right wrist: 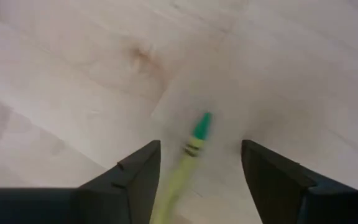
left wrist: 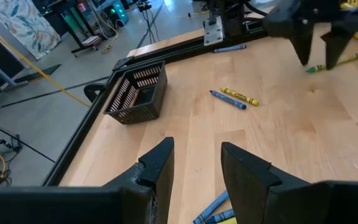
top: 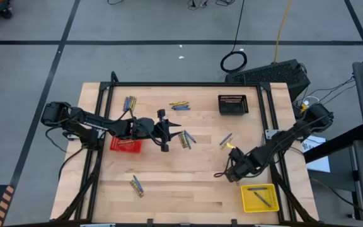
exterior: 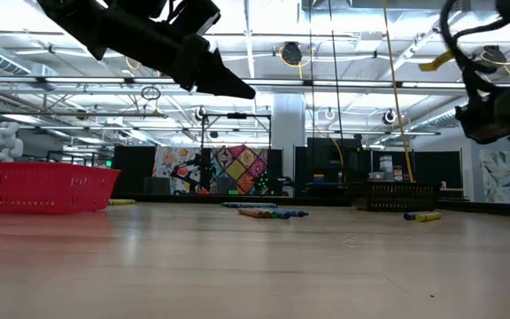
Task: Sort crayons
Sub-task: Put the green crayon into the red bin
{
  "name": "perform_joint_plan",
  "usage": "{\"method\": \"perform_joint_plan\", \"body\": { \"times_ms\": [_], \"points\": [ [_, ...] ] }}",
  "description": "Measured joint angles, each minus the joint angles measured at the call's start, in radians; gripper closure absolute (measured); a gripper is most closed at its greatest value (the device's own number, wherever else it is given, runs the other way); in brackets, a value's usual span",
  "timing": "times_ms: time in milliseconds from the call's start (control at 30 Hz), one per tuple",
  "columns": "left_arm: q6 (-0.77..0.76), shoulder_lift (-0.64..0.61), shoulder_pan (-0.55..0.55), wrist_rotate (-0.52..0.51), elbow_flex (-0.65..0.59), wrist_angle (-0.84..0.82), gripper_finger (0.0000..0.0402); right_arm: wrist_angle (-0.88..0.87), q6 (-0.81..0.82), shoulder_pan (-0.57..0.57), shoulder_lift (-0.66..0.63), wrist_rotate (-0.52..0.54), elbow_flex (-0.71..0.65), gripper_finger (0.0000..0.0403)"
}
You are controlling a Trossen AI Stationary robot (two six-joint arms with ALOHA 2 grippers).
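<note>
Crayons lie in small groups on the wooden table: (top: 130, 102), (top: 179, 104), (top: 186, 137), (top: 225, 141), (top: 137, 185). My right gripper (top: 233, 165) points down, open, near the right side of the table. A yellow-green crayon with a green tip (right wrist: 194, 142) lies on the table between its fingers; its blurred lower end runs close to one finger, and I cannot tell if they touch. My left gripper (top: 169, 129) hangs open above the table's middle with nothing between its fingers (left wrist: 194, 168). Blue crayons (left wrist: 213, 208) lie just below it.
A red basket (top: 126, 145) sits under the left arm, a black basket (top: 233, 104) stands at the far right, and a yellow basket (top: 260, 197) holding crayons stands at the near right. A black frame rail (top: 188, 84) borders the table.
</note>
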Motion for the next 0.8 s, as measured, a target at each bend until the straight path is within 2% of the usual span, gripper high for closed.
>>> {"method": "perform_joint_plan", "body": {
  "times_ms": [200,400,533,733,800],
  "points": [
    [0.0,0.0,0.0,0.0,0.0,-0.001,0.0267,0.024,-0.04,-0.036,0.07,-0.013,0.004,0.0215],
    [-0.001,0.0,0.0,0.0,0.0,-0.001,0.0267,-0.02,-0.06,-0.042,0.073,0.001,0.002,0.0252],
    [-0.001,0.0,0.0,0.0,0.0,-0.001,0.0267,-0.022,-0.088,-0.043,0.073,0.002,0.001,0.0296],
    [-0.001,0.0,0.0,0.0,0.0,-0.013,0.0267,-0.032,-0.166,-0.043,0.07,0.021,0.026,0.0387],
    [-0.001,0.0,0.0,-0.001,0.0,-0.02,0.0267,-0.06,-0.217,-0.045,0.074,0.028,0.057,0.0395]
  ]
}}
